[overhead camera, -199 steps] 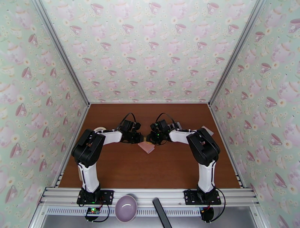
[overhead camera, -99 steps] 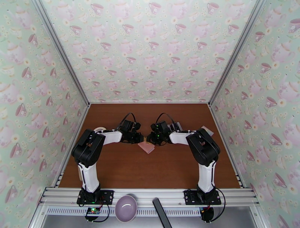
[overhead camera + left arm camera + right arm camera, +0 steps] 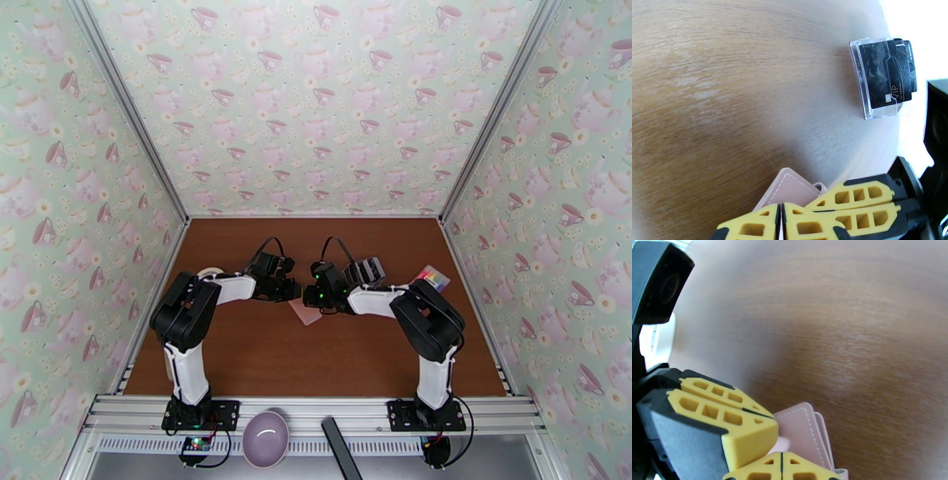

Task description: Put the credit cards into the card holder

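Left fingers [image 3: 758, 217], right fingers [image 3: 770, 463] both clamping pink stitched fold-over card holder [image 3: 800, 429] mid-surface, seemingly steadying it for opening.

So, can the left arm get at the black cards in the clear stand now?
Probably not directly: the left end effector is shut on the pink wallet, and the right end effector, also at the wallet, lies between it and the cards.

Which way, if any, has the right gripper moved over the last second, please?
Yes: the right gripper went leftward with the card holder, away from the credit cards.
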